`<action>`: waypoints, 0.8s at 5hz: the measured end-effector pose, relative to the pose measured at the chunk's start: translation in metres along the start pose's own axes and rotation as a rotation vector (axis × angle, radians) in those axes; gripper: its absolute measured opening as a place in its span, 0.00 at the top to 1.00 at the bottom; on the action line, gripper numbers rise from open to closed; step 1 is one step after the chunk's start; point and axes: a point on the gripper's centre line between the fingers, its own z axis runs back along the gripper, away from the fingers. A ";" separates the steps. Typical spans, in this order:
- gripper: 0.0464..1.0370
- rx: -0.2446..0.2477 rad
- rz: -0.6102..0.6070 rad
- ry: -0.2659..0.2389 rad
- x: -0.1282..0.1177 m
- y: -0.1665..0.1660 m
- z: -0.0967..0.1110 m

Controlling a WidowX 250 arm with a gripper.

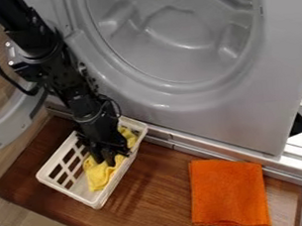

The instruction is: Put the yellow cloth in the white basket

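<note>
Though crumpled, the yellow cloth (101,175) lies within the white basket (69,193), spread lengthwise along its floor toward the wall nearer the orange cloth (228,193). Black gripper (110,161): one, pointing down inside the basket, against the cloth; partly closed; whether any fabric is gripped, indiscernible. Basket: slotted sides, on a brown wooden surface (158,196), beside a grey machine front (203,113). Orange cloth: folded, flat, well apart from the basket. Step in hand, as judged: release and withdrawal, placement looking nearly complete. Handling advice: free every fold first, then lift straight up and slowly, clear of the rim; a snagged fold could drag cloth out, a sideways pull could tip the basket.
</note>
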 end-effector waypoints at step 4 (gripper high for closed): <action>0.04 0.111 -0.095 -0.066 0.018 -0.037 0.096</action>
